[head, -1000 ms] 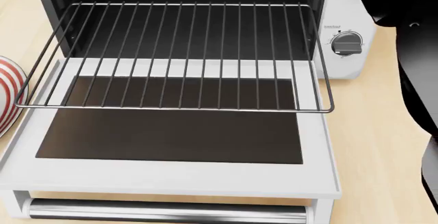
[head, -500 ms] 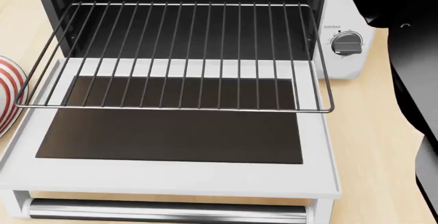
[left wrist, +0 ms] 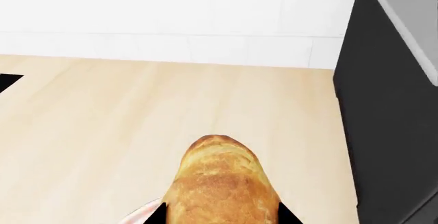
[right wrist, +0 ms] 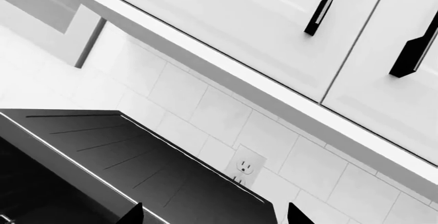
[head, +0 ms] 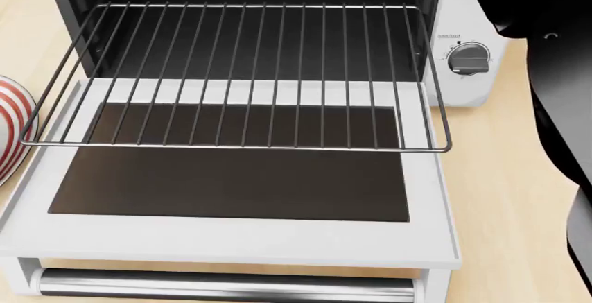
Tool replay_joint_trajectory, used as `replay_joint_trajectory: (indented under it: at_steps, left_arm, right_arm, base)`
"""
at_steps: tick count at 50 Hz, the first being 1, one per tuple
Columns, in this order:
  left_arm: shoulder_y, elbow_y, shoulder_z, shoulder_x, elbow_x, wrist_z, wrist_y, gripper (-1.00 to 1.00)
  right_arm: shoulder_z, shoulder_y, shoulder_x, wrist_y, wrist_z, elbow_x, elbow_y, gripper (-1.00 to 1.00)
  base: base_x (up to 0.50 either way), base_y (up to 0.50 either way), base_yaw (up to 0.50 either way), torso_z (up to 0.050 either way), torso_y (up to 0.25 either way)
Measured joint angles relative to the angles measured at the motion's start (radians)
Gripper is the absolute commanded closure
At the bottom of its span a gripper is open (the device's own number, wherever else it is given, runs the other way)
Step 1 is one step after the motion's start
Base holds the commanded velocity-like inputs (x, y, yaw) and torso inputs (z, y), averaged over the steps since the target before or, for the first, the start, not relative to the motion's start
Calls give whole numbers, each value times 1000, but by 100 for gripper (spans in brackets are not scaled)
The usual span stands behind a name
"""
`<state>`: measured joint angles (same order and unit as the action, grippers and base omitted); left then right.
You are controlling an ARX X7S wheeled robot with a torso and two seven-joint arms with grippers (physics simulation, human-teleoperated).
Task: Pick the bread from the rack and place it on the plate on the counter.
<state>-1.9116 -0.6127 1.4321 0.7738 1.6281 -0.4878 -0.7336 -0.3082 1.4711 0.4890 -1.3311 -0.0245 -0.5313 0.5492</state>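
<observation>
The left hand is clamped on the bread above the desk, rack bare, so next comes lowering it onto the plate at nine o'clock of the oven.

Bare rack bars, open space above; counter unobstructed ahead.

Head camera looks steeply down, close on the rack — left wrist faces along the counter; right wrist tilts up toward wall cabinets.
</observation>
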Motion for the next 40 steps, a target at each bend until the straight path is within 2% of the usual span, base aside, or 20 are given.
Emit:
replay_joint_trajectory:
  at_steps: [17, 40]
  left_arm:
    - [66, 77, -19, 57, 54, -80, 5, 100]
    - [147, 84, -15, 120, 55, -69, 33, 100]
  right_arm:
    - [9, 0, 4, -11, -5, -14, 12, -100]
    - [12, 4, 8, -18, -10, -28, 17, -100]
  base:
    - [0, 0, 0, 0, 1]
    - [0, 0, 0, 0, 0]
